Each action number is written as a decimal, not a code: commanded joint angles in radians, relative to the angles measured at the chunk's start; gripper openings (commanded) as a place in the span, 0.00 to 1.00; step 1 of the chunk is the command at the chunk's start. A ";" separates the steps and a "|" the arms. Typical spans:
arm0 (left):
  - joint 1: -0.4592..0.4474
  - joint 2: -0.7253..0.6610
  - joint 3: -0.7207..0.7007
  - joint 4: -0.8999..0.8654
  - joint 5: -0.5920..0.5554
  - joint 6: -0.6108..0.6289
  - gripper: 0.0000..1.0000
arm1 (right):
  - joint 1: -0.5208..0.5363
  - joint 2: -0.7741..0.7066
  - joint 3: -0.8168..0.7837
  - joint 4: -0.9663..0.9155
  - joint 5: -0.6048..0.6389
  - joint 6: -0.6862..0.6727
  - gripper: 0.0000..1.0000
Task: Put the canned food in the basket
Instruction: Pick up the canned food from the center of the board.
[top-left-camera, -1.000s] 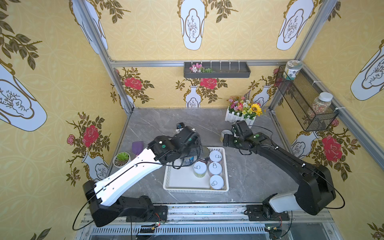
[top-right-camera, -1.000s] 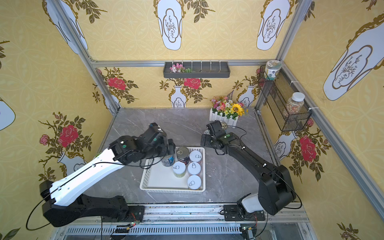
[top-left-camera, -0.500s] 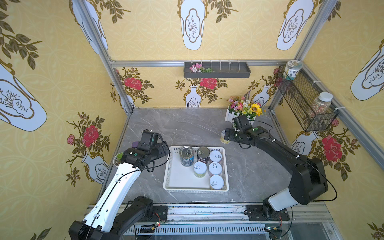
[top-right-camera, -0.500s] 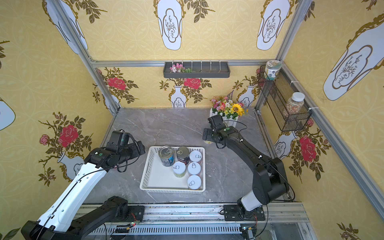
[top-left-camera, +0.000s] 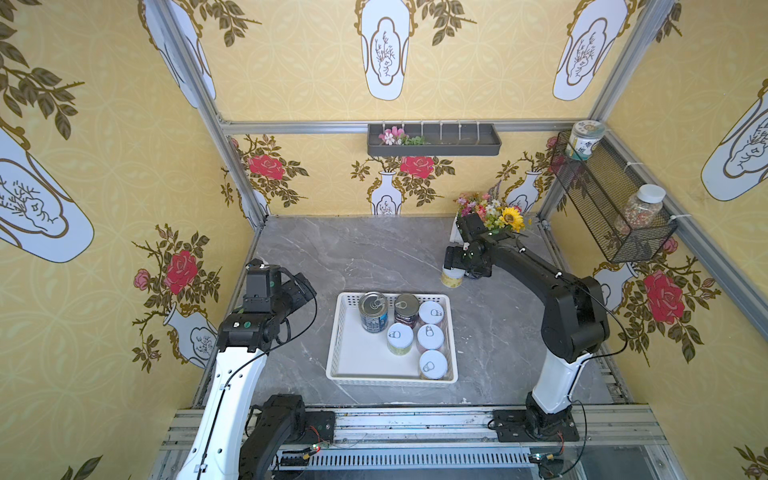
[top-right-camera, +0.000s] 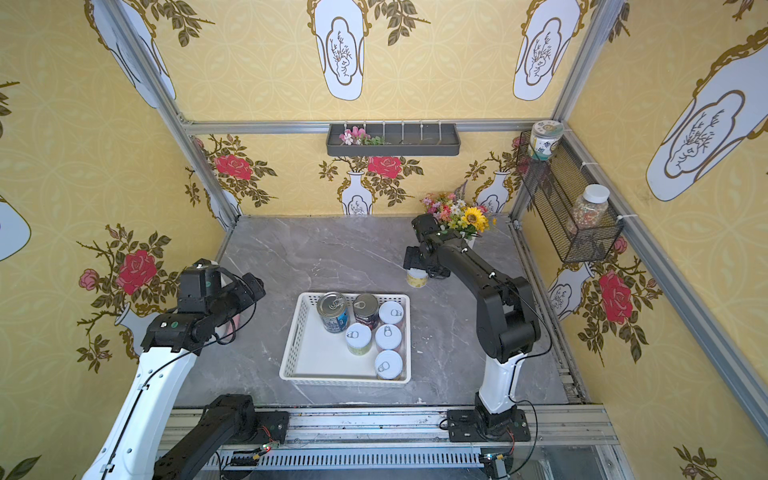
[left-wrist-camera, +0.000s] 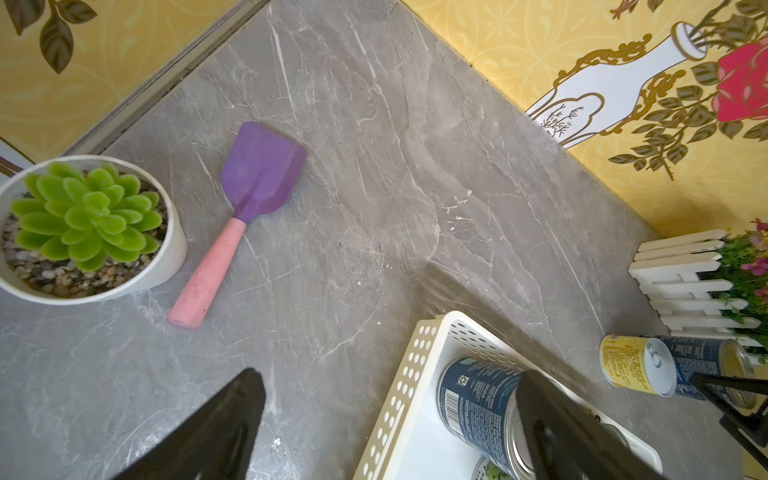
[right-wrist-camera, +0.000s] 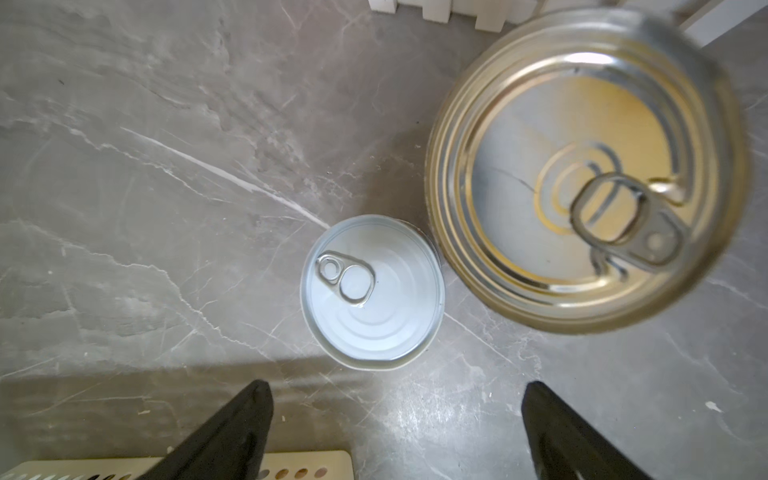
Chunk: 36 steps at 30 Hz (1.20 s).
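The white perforated basket (top-left-camera: 334, 345) sits mid-table in both top views. It holds a tall blue can (top-left-camera: 372, 312), a tall dark red can (top-left-camera: 406, 308) and several short white-lidded cans (top-left-camera: 430, 336). Outside it, near the flowers, stand a short yellow-labelled can (top-left-camera: 452, 277) and a tall blue can (right-wrist-camera: 582, 166). My right gripper (right-wrist-camera: 395, 399) hangs open above the table just beside the short can (right-wrist-camera: 372, 291), holding nothing. My left gripper (left-wrist-camera: 386, 390) is open and empty, left of the basket (left-wrist-camera: 399, 399), over bare table.
A potted succulent (left-wrist-camera: 83, 232) and a purple spatula with a pink handle (left-wrist-camera: 245, 199) lie at the left edge. A white picket flower box (top-left-camera: 490, 218) stands at the back right. On the walls hang a black mesh basket with jars (top-left-camera: 611, 203) and a dark tray (top-left-camera: 432, 141).
My left gripper has pulled back leftward out of the basket, leaving the tall blue can standing in it. My right gripper has shifted slightly toward the back, over the two cans by the flowers.
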 joint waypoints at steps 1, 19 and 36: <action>0.004 -0.001 -0.003 0.019 0.028 0.015 1.00 | 0.003 0.022 0.011 -0.032 -0.007 -0.006 0.97; 0.002 -0.001 -0.008 0.024 0.051 0.018 1.00 | 0.013 0.207 0.145 -0.066 0.020 -0.028 0.97; 0.003 0.022 -0.008 0.027 0.066 0.022 1.00 | 0.032 0.231 0.176 -0.052 0.111 -0.037 0.83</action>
